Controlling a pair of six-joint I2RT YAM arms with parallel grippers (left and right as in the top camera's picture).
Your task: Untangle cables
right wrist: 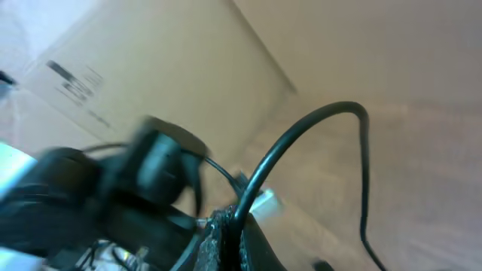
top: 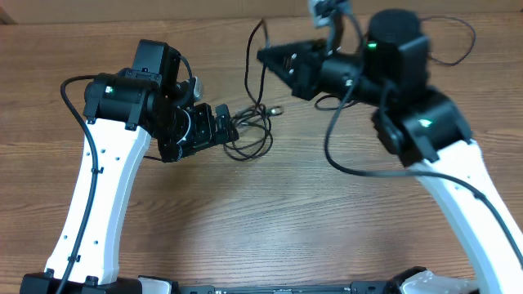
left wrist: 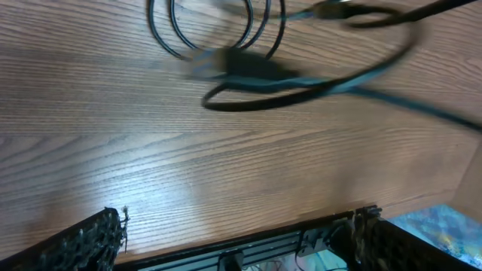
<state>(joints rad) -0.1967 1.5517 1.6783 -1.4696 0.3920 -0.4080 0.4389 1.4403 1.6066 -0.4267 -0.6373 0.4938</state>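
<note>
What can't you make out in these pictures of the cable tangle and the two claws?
Overhead: where the cables meet the open left claw, the claw hides them, and the crossings are too thin to trace.
Left wrist: the plug is motion-blurred, so its type is unreadable.
Right wrist: the background is blurred. The cord pinched in the shut right claw runs off the bottom edge.
</note>
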